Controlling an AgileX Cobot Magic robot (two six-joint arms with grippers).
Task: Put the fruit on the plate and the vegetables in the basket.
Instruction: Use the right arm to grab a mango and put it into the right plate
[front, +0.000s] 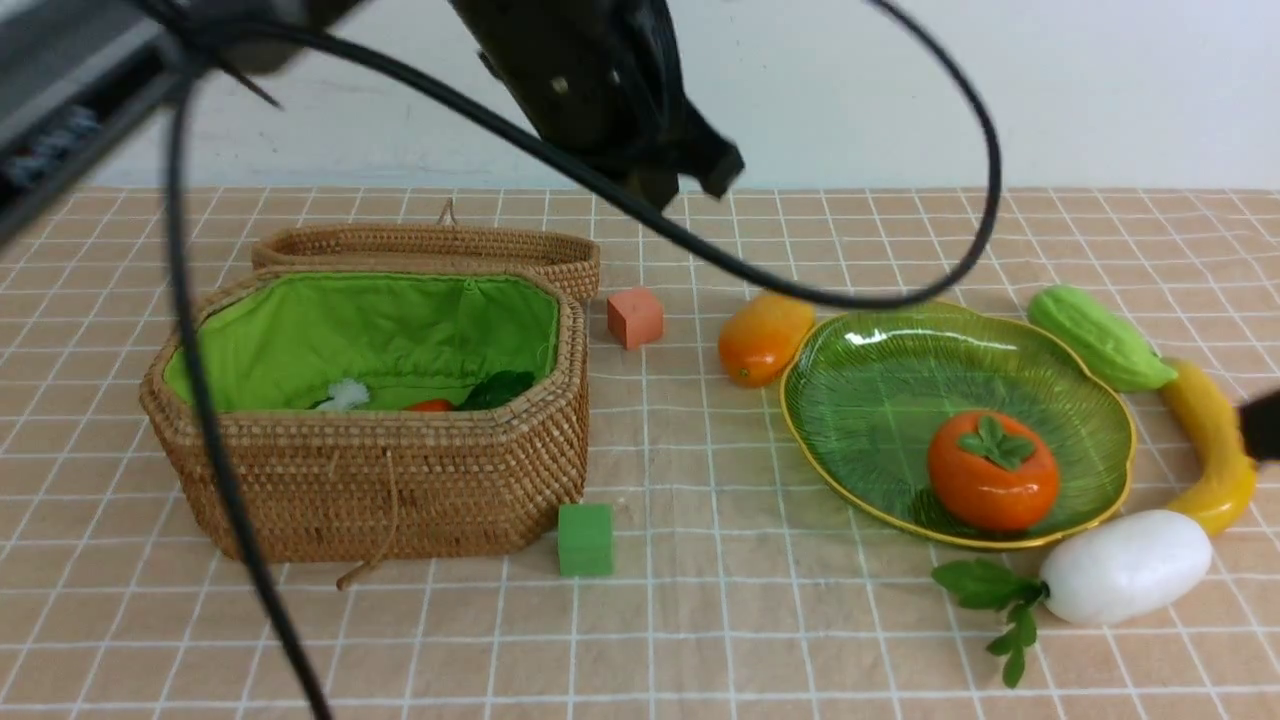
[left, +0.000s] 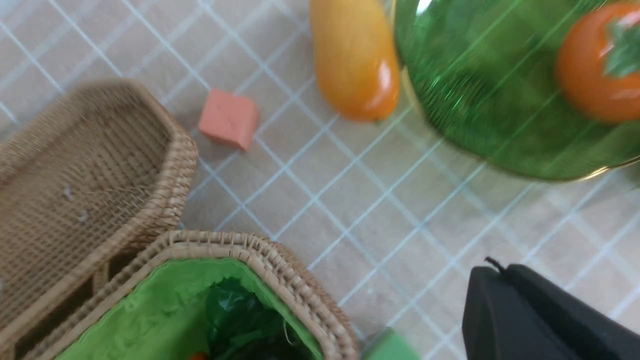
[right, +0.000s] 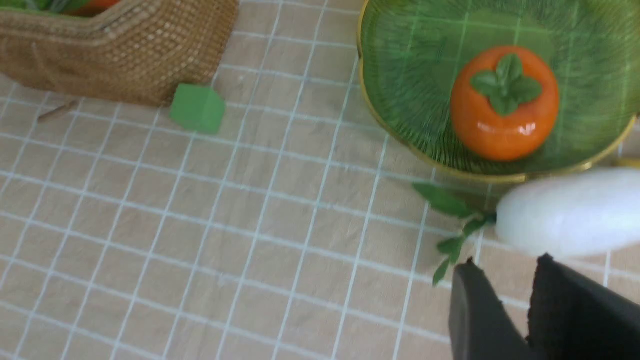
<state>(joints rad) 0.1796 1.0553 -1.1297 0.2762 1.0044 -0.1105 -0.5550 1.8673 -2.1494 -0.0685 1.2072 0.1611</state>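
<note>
Orange mango (front: 765, 338) is set on the counter (front: 700, 600) just beside the plate (front: 870, 400). The shut, empty left fingers (left: 525, 320) should be opened wide and centred across it. Nothing is held by the narrowly parted right fingers (right: 475, 320).

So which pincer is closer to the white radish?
The right one. The right pincer hangs well clear of the radish, not touching it. The left pincer is raised far off, past the plate, near the mango.
</note>
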